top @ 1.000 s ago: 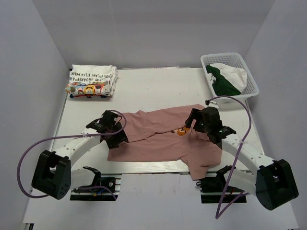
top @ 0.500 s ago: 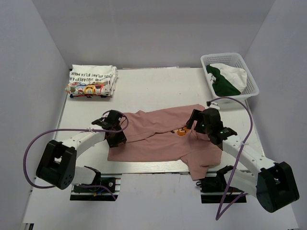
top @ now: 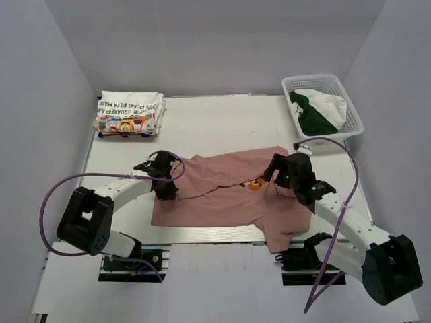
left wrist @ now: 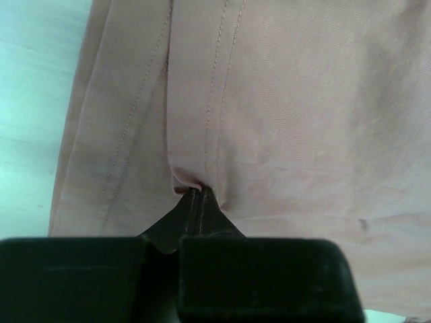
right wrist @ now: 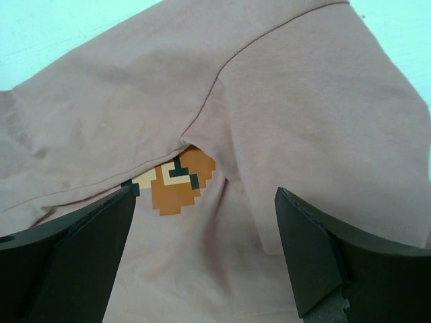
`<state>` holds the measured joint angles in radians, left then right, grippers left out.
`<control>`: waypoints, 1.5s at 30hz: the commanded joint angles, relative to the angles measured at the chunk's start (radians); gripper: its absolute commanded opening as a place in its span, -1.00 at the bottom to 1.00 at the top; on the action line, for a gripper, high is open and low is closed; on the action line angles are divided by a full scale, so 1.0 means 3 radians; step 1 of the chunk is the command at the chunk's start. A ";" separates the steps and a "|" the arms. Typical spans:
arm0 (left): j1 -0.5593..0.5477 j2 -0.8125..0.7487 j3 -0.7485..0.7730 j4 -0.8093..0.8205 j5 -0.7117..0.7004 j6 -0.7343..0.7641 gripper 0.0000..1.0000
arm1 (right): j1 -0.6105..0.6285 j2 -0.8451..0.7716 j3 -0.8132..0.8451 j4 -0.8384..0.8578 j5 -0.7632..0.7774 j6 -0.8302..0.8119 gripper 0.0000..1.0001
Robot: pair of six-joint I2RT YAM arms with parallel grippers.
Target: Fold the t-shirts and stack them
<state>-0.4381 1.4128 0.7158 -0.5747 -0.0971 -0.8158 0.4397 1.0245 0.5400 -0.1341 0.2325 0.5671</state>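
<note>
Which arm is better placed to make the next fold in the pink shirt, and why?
Probably the left. The left gripper is shut on a pinch of the pink shirt, while the right gripper hangs open above the chest print, holding nothing.

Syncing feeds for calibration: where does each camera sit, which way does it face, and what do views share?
Top external: fixed high behind the robot, looking down over the white table and dusty-pink short-sleeved t-shirt; left arm and right arm show.
Left wrist: on that wrist, looking along the left tool, shut on pink fabric.
Right wrist: on that wrist, looking down past the open right tool at the orange pixel print.
Shared: all show the pink shirt; top and right wrist both show the print.
</note>
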 commanded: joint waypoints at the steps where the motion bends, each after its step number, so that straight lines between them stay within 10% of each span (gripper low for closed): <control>1: -0.0017 -0.0015 0.0114 0.0024 -0.0045 0.0035 -1.00 | -0.0003 -0.0178 -0.0041 -0.0090 0.0176 0.0053 0.80; 16: -0.0017 -0.1027 0.0114 0.0049 -0.0045 0.0285 -1.00 | -0.0059 -0.0546 -0.0220 -0.1051 0.0815 0.0498 0.80; 24: -0.0017 -0.1099 0.0145 0.0121 -0.0111 0.0285 -1.00 | -0.0054 -0.0332 -0.0460 -0.0387 0.0028 0.0487 0.80; 31: -0.0017 -0.1069 0.0176 0.0090 -0.0142 0.0285 -1.00 | -0.0044 -0.0091 -0.0465 -0.0070 0.0329 0.0538 0.80; 40: -0.0017 -0.1038 0.0176 0.0024 -0.0274 0.0285 -1.00 | -0.0054 0.0236 -0.0409 0.0330 0.0744 0.0544 0.12; 45: -0.0017 -0.1007 0.0211 -0.0068 -0.0341 0.0285 -1.00 | -0.0034 0.0613 -0.0138 0.0048 0.0632 0.0498 0.29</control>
<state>-0.4408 1.1133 0.7383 -0.5751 -0.1650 -0.7403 0.4267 1.1740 0.4385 -0.1070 0.4080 0.7235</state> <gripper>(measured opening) 0.024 0.630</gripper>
